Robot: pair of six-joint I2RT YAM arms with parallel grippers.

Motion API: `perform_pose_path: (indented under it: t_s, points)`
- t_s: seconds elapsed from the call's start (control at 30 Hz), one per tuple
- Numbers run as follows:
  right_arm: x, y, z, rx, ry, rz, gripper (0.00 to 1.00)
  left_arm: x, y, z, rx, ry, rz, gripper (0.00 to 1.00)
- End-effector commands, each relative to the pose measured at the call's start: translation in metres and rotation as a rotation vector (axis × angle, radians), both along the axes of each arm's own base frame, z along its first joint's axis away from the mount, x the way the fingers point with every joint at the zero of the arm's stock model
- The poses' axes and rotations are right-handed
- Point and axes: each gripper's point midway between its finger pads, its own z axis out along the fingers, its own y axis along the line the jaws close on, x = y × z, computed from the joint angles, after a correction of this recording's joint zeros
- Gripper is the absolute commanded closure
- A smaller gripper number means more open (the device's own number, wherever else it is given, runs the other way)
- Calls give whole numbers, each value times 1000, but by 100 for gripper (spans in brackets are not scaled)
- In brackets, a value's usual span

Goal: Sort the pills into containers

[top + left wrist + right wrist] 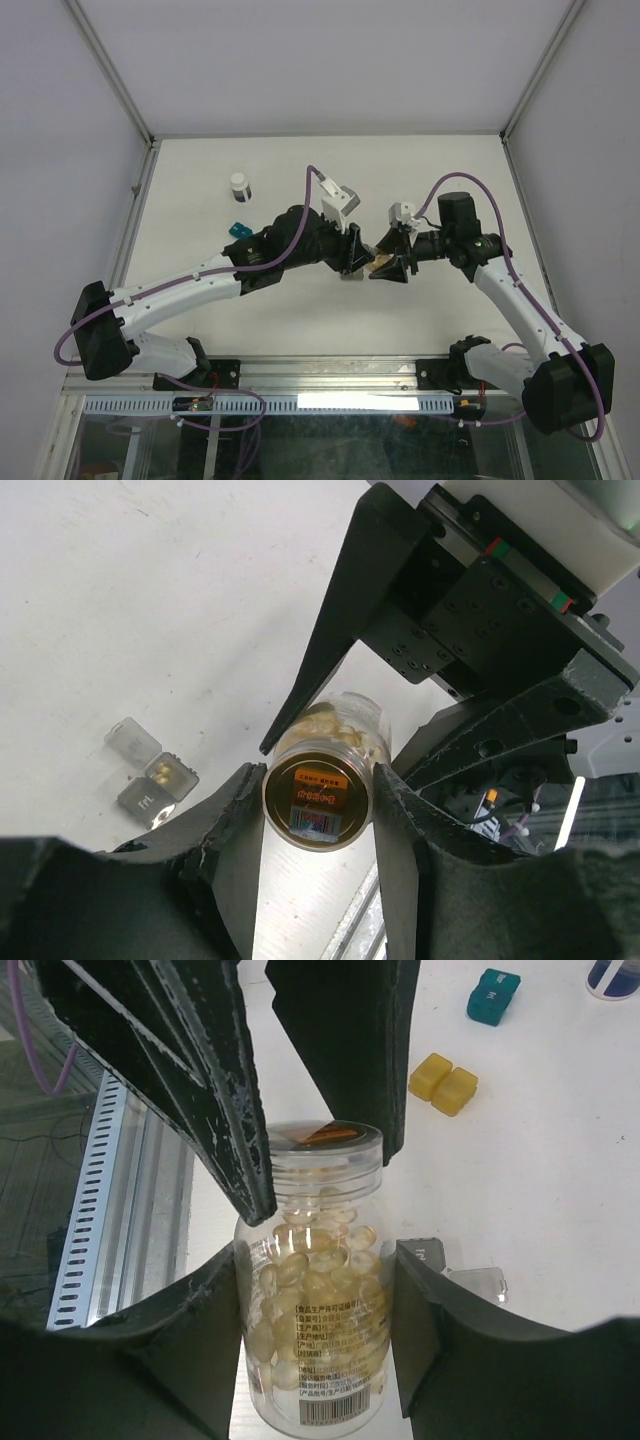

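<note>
A clear bottle (320,1340) full of yellow softgel pills (315,1280) is held in the air over the table. My right gripper (318,1270) is shut on its body. My left gripper (318,790) is shut on its gold lid (318,805), one finger on each side. In the top view both grippers (352,262) (392,265) meet at the bottle (380,265). The gray container (140,798) lies below, one cell open with a yellow pill (166,772) in it. The amber-yellow container (443,1083) and the teal container (492,995) lie farther back, closed.
A small dark bottle with a white cap (240,185) stands at the back left, beyond the teal container (238,229). The table's near edge with its metal rail (100,1190) runs well in front of the held bottle.
</note>
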Motion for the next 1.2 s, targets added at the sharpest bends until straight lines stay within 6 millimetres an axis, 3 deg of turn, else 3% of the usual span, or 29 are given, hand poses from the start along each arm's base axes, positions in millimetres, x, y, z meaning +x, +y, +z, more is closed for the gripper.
perform_pose_path:
  t_s: [0.0,0.1,0.23,0.33,0.4,0.53,0.57,0.63,0.73,0.83,1.03,1.17]
  points:
    - [8,3,22,36,-74,5,100,-24,-16,17,-13,-128,-244,77]
    - [8,3,23,37,-75,7,100,-46,-16,4,38,-311,-483,81]
    - [8,3,23,39,-75,8,100,-68,-5,-14,97,-642,-788,78]
    - [8,3,23,39,-76,8,100,-60,0,-10,107,-832,-870,74]
    - [8,3,23,39,-77,8,100,-41,-2,3,106,-852,-817,46]
    - [7,3,23,39,-76,8,100,-18,-1,35,49,-931,-647,9]
    - [7,3,23,39,-77,8,100,-16,3,43,23,-954,-597,2]
    - [7,3,24,40,-80,10,100,-15,11,59,-37,-969,-523,1]
    - [7,3,23,39,-78,10,100,-11,24,78,-133,-889,-381,1]
    - [7,3,23,39,-78,10,100,-4,37,88,-265,-662,-196,1]
    - [8,3,23,37,-76,8,100,6,40,65,-374,-198,-14,1]
    - [7,3,23,38,-76,8,100,13,39,53,-334,-57,72,6]
